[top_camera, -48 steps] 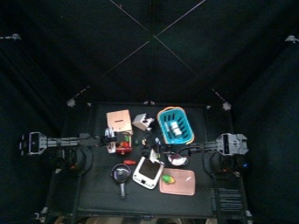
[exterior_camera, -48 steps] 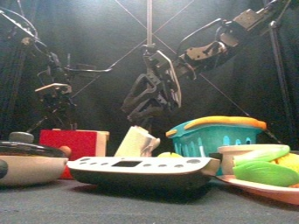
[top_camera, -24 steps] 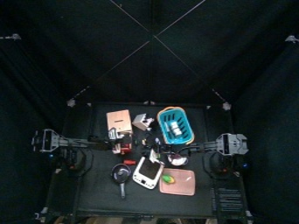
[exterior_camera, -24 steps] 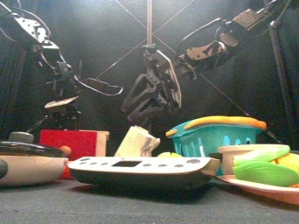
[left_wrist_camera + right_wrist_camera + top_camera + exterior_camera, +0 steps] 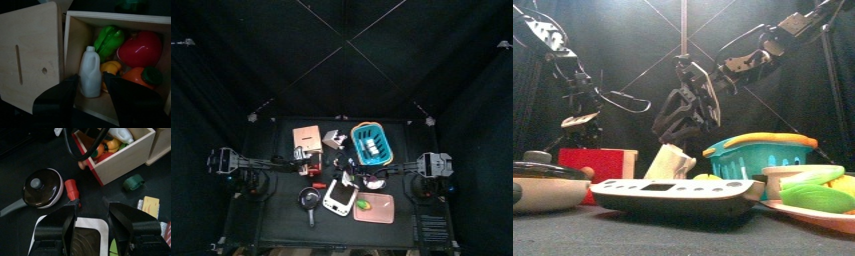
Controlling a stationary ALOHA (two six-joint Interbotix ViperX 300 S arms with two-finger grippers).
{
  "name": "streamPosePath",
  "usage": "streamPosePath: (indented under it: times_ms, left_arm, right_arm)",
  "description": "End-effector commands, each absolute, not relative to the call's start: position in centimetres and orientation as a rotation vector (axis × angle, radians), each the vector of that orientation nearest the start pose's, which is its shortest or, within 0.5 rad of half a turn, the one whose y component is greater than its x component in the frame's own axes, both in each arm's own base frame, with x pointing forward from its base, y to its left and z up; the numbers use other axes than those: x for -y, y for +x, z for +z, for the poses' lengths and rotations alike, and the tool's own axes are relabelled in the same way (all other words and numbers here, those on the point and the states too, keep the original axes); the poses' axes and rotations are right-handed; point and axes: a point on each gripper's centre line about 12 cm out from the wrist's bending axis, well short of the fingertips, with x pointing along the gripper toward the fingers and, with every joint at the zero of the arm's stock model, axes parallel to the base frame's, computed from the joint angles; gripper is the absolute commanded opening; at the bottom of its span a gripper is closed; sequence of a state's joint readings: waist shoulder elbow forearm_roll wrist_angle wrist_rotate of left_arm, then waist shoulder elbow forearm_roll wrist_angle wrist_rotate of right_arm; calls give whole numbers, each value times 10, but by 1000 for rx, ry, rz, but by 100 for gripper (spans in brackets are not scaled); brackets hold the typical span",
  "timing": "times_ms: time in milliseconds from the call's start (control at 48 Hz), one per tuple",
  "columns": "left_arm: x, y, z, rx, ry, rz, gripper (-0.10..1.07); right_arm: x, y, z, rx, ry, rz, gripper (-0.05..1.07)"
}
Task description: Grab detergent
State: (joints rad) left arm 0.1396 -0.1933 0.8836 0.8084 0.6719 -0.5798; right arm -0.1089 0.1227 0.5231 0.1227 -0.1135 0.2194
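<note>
The white detergent bottle (image 5: 90, 71) lies on its side in the open wooden box (image 5: 152, 119), against its inner wall beside the wooden cabinet (image 5: 30, 55) that the box, a drawer, is pulled out of, at the box's 9 o'clock. In the box, a green pepper (image 5: 107, 39) sits at the bottle's 1 o'clock, a red tomato (image 5: 138, 49) at its 3 o'clock, and orange fruit (image 5: 133, 77) just beside the bottle's lower half. The left gripper (image 5: 89, 92) hangs directly above the bottle with its jaws spread apart, holding nothing. In the right wrist view, the right gripper (image 5: 91, 214) is likewise released and empty above the table (image 5: 27, 158), over a white toy cooktop (image 5: 87, 235); near it are a lidded black pan (image 5: 40, 189), a red cylinder (image 5: 71, 189) and a green tape roll (image 5: 134, 182). From the front, a blue basket (image 5: 764, 158) stands at 3 o'clock of centre.
</note>
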Motion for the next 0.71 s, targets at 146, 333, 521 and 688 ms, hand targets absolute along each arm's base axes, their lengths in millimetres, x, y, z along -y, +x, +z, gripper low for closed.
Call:
streamPosePath:
  times_ms: [146,333,521,688]
  left_arm:
    - [-91,261,145,-1221,286,474,65]
    - [-90,265,151,-1198,285,475,62]
    - [-85,270,167,-1138,291,466,62]
    - [-82,265,179,-1087,275,470,62]
  right_arm:
    - [49,437,192,-468,357,-204,81]
    - [49,437,191,-469,360,-205,81]
    - [49,437,195,-459,368,-205,81]
    - [48,436,199,-451,375,-205,81]
